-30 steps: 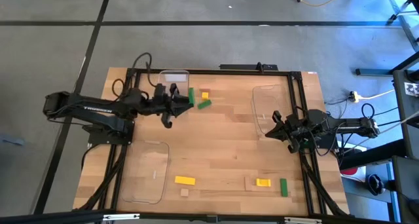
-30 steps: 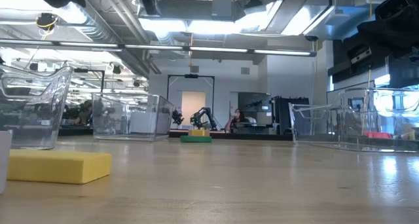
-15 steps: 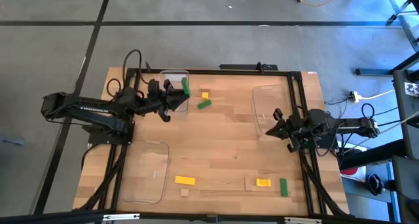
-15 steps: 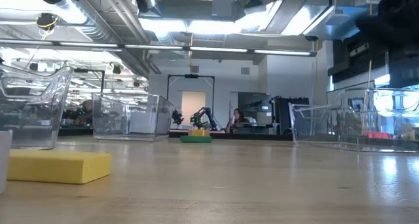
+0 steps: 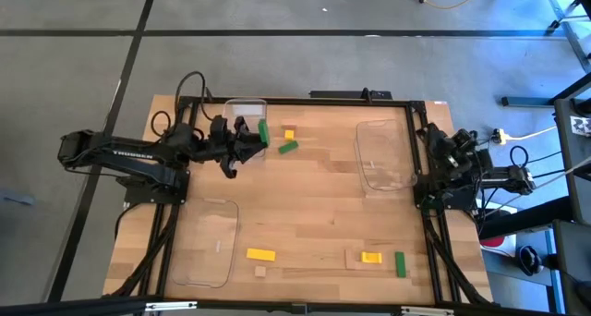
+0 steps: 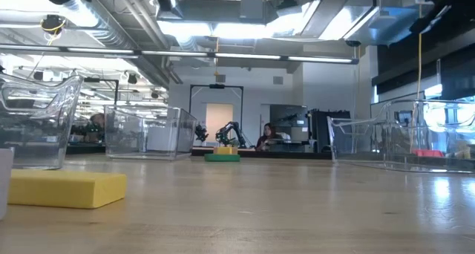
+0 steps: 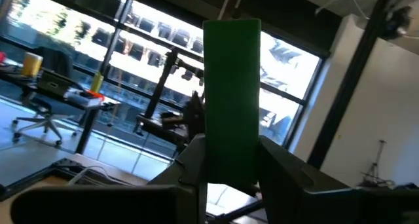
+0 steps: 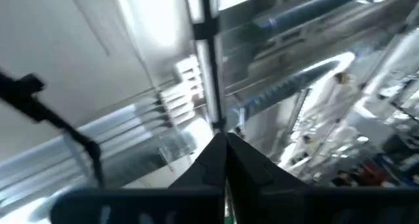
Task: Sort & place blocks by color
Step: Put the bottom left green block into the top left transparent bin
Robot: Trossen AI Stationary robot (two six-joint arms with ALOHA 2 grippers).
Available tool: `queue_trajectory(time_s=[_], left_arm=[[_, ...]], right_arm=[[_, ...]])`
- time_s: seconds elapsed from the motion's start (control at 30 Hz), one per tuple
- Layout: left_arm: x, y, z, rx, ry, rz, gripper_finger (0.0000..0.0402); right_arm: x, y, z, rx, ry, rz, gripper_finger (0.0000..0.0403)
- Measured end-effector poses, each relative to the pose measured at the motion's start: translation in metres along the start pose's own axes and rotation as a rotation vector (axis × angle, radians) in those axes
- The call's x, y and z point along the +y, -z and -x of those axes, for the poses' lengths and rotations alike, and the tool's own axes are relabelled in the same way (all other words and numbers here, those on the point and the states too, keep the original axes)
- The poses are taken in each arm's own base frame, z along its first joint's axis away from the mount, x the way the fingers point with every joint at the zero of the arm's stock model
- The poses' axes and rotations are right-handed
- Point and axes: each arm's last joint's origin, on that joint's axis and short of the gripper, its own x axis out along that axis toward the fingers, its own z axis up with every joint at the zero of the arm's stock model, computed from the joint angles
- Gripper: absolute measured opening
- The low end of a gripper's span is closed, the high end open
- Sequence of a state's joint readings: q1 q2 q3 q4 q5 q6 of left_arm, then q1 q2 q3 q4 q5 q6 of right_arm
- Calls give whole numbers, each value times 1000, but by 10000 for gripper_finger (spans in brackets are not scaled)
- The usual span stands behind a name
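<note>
While three clear trays sit on the table (image 5: pixel 305 205), no block can be made out inside any: far-left tray (image 5: pixel 245 108), right tray (image 5: pixel 383 154), near-left tray (image 5: pixel 208 242). A green block (image 5: pixel 263 129) is pinched upright in the left gripper (image 5: pixel 253 137), just beside the far-left tray. Loose blocks are scattered: green (image 5: pixel 288 147) and yellow (image 5: pixel 289 134) near it; yellow (image 5: pixel 260 255), tan (image 5: pixel 260 272), yellow (image 5: pixel 370 257), green (image 5: pixel 400 264) along the near edge. Mid-table is left open. The right gripper (image 8: pixel 226 160), fingers pressed together, is raised at the right edge.

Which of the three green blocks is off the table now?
The green block gripped between the left gripper fingers, over the clear tray. The other two lie on the table: one beside the yellow block, one at the near edge.
</note>
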State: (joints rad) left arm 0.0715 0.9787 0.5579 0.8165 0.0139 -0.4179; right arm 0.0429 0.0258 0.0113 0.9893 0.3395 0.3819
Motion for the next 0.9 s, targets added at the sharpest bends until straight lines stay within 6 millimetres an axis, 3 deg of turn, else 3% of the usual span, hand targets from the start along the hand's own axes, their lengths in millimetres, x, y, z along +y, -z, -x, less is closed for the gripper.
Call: queue_trajectory(time_s=[0.23, 0.4, 0.53, 0.73, 0.9], left_arm=[[-4, 2, 4, 111, 147, 2, 87], [-2, -5, 10, 148, 192, -11, 87], [-2, -13, 15, 141, 209, -24, 87], [-1, -14, 16, 141, 202, -26, 87], [4, -9, 16, 165, 101, -19, 87]], right_arm=[[1, 9, -13, 98, 56, -45, 10], [18, 14, -57, 258, 57, -2, 10], [26, 27, -92, 510, 171, 86, 16], [40, 31, -126, 878, 312, 81, 79], [54, 27, -142, 1132, 289, 3, 136]])
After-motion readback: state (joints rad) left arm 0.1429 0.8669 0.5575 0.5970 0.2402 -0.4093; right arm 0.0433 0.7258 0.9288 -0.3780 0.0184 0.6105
